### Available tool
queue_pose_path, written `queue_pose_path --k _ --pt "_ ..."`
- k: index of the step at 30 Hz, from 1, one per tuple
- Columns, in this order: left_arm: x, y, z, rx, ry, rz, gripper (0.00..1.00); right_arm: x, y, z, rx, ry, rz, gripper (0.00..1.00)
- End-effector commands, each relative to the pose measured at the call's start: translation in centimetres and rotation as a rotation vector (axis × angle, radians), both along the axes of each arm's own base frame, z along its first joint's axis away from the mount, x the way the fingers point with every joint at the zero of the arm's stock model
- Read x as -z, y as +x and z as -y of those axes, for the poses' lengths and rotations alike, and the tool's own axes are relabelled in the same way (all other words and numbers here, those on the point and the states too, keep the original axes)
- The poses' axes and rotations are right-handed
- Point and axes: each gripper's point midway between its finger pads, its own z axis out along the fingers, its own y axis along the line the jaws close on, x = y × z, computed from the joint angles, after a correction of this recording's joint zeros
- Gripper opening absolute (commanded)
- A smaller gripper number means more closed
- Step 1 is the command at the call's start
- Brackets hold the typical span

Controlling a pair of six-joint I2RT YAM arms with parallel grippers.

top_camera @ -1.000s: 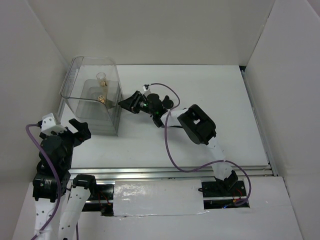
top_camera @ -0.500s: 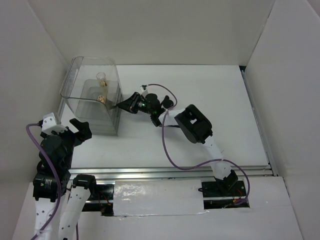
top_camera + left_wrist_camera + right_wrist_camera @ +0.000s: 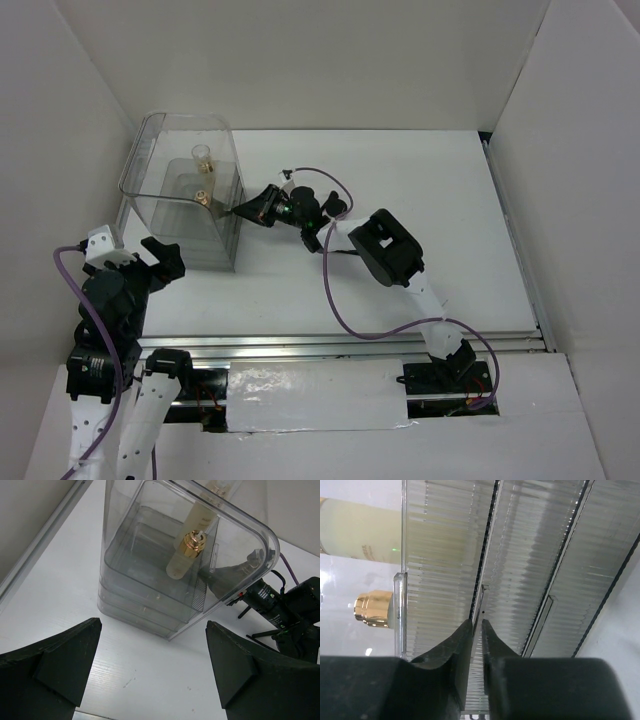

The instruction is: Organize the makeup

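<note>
Two gold-capped bottles sit in the box (image 3: 440, 555) beyond the right claw (image 3: 476, 625).

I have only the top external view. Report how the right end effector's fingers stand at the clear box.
Observer: Right wrist view: the right end effector has fingers almost together, a narrow slit between, at the ribbed drawer front of the clear box.
Operator: Say what is in the slit.
Observer: A thin clear edge lines up with it; pinched or not, I cannot tell.
Operator: Now the left.
Observer: Left wrist view: left end effector wide open, empty, apart from the box.
</note>
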Motion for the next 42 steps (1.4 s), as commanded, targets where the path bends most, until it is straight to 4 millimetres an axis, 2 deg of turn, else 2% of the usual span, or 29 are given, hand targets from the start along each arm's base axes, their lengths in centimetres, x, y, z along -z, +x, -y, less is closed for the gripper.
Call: queue_pose_path --k 1,5,10,18,20,36,37,39,40,42 --pt "-1.3 0.3 0.3 0.019 -0.005 0.059 0.99 -2.6 -0.7 -0.8 -0.04 0.072 0.072 0.18" --pt "-1.2 0.3 0.4 0.021 -0.004 0.055 0.99 -2.8 -0.7 -0.6 -0.038 0.069 0.076 0.0" --pt "-1.2 0.4 0.5 0.027 -0.002 0.054 1.0 -3.8 -0.4 0.4 -0.041 0.064 0.097 0.0" --pt "-1.3 0.3 0.5 0.029 -0.002 0.062 0.99 -4.4 0.6 3.9 -0.037 0.037 0.117 0.0" --pt "-1.2 0.3 0.5 0.029 -0.002 0.057 0.99 -3.9 0.5 4.4 -0.044 0.018 0.112 0.0" --pt "-1.3 0.2 0.5 0.027 -0.004 0.062 0.99 -3.9 -0.1 7.7 -0.059 -0.017 0.135 0.0" --pt "-1.2 0.2 0.4 0.026 -0.002 0.059 0.99 -3.9 -0.1 7.8 -0.059 -0.014 0.138 0.03" --pt "-1.3 0.3 0.5 0.03 -0.003 0.06 0.99 -4.2 -0.4 8.0 -0.066 -0.011 0.145 0.19" --pt "-1.2 0.3 0.5 0.032 -0.003 0.06 0.99 -4.4 -0.4 8.0 -0.067 -0.012 0.149 0.31" --pt "-1.3 0.3 0.5 0.032 -0.002 0.061 0.99 -5.0 -0.5 8.1 -0.073 -0.012 0.162 0.42"
